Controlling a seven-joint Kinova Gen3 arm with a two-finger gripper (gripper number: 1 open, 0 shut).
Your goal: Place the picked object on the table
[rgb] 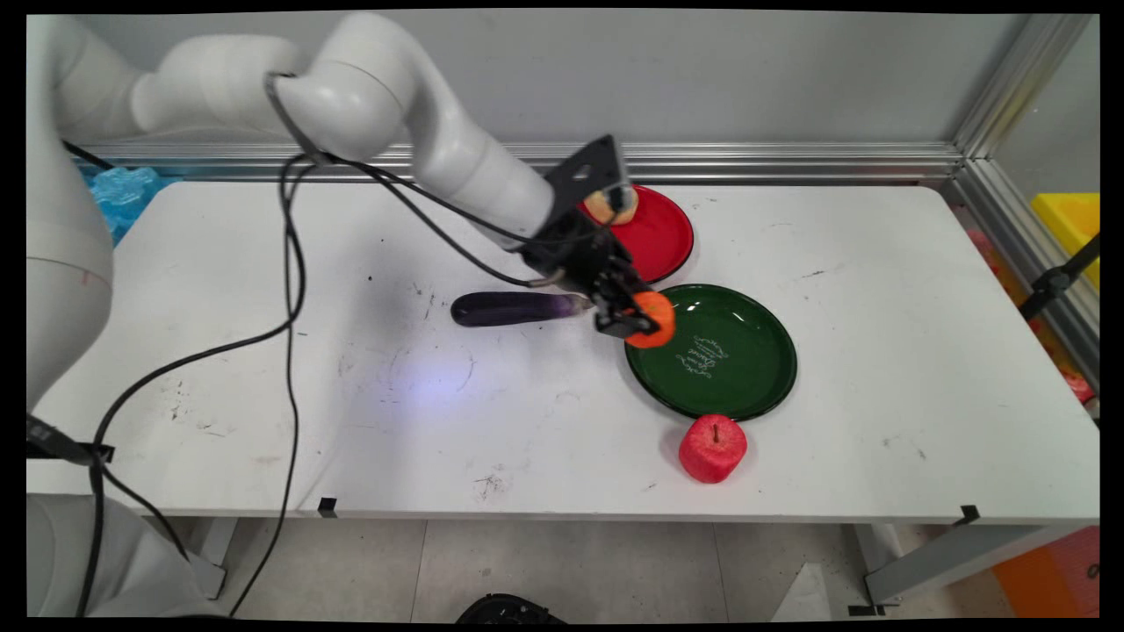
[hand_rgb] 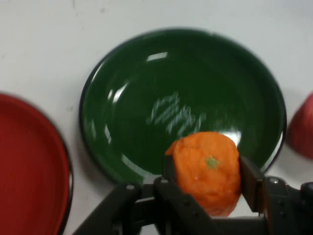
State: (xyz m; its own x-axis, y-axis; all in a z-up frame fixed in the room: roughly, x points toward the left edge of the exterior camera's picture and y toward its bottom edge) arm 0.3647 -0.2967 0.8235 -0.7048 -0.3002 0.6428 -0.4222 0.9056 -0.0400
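One orange held over the green plate's rim

One orange sits between the two fingers of the gripper, clamped at its sides; the jaws stand narrow, closed onto the fruit. In the main view it hangs above the left rim of the green plate, not resting on it as far as I can tell.

Handling, as a judgement: the orange looks like a soft, foam-like toy, rough-skinned, probably light and slightly yielding, not slippery, not fragile. The grip across its widest part, with the stem dimple facing the hand camera, looks a sound place to hold it.

Orientation: the fruit is squat and near round, so no real long axis; its green stem mark points up toward the hand camera, away from the plate.

Around the green plate:
- Red plate just behind it to the left, with a pale, tan piece at its far-left edge, partly hidden by the arm.
- Aubergine to the left, lying lengthwise toward the plate, stem end nearest the gripper.
- Apple just beside the near rim, upright, stalk up.
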